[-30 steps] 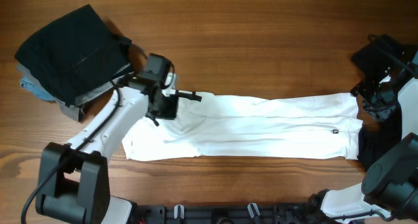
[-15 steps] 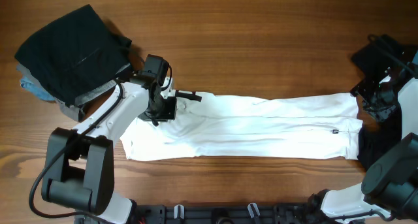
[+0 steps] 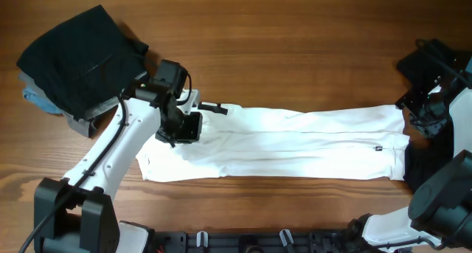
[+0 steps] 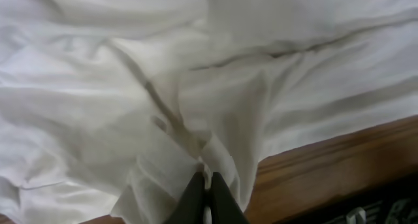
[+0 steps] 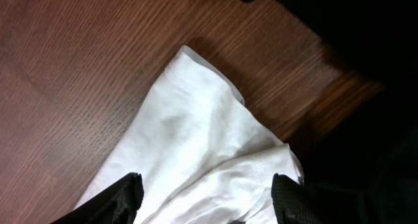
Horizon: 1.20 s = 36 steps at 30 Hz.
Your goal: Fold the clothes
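Cloth fills my left wrist view: the left gripper point(image 4: 206, 183) is clenched tight on a small raised fold of the white T-shirt point(image 3: 295, 142), its two dark fingertips point(image 4: 191, 196) pressed together with the fabric pinched between them, right at the shirt's edge, where bare wood shows just beside it. From overhead I see the shirt lying on the wooden table point(image 3: 295, 46) as a long, narrow band running from left to right across the middle, creased lengthwise, with a small black tag point(image 3: 377, 147) near its right end. My left arm reaches in from the lower left, and its gripper sits over the upper corner of the band's left end. Up in the far left corner, well apart from the shirt, a black garment point(image 3: 74, 54) lies bunched on top of a pile, with a bit of grey cloth point(image 3: 81, 120) and blue cloth point(image 3: 37, 99) poking out from under it. On the other side, the right gripper point(image 5: 206, 198) is released, its fingers point(image 5: 124, 196) spread wide. In its wrist view the right end of the shirt lies flat on the wood between and below them, one corner pointing away from the camera, and nothing is gripped. Overhead, that gripper sits just beside the band's right end, near the table's right edge.
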Available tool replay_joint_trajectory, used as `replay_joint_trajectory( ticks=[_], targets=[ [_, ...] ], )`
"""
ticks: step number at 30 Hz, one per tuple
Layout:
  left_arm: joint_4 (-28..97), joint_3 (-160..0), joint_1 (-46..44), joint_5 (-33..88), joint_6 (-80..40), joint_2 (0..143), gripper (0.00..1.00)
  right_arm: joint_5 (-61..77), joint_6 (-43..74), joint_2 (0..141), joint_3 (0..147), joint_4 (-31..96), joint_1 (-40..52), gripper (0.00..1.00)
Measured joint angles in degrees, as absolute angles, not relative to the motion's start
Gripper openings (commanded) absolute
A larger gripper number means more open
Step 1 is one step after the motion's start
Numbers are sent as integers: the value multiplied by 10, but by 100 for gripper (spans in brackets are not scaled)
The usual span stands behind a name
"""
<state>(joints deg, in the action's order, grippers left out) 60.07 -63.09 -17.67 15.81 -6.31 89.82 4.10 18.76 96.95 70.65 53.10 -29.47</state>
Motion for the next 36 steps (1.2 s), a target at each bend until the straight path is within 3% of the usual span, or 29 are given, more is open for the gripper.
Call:
replay_joint_trajectory(
  ticks=[3,5,6,10,15,16,18,19,26,36],
  targets=[
    [607,-631,-217,173,-63,898,15,41,188,969,707,531,-295,68],
    [609,-631,-242,177,-64,898,42,41,188,969,707,531,-295,68],
    [609,-631,-252,179,-63,898,47,41,188,969,707,531,-295,68],
    [604,-630,-297,181,-67,898,55,41,188,969,707,531,-295,68],
    [594,-630,-311,157,-68,898,49,41,188,969,707,531,-295,68],
    [594,-630,-309,148,-68,898,41,41,188,969,707,531,-295,68],
    [593,-630,-303,125,-73,898,11,41,188,969,707,531,-295,68],
    [593,-630,-300,114,-82,898,6,41,188,969,707,531,-295,68],
    [552,-619,-270,10,-128,898,4,41,188,969,707,530,-295,68],
    [486,-476,-193,-15,-279,921,4,43,188,969,707,531,-295,68]
  ],
)
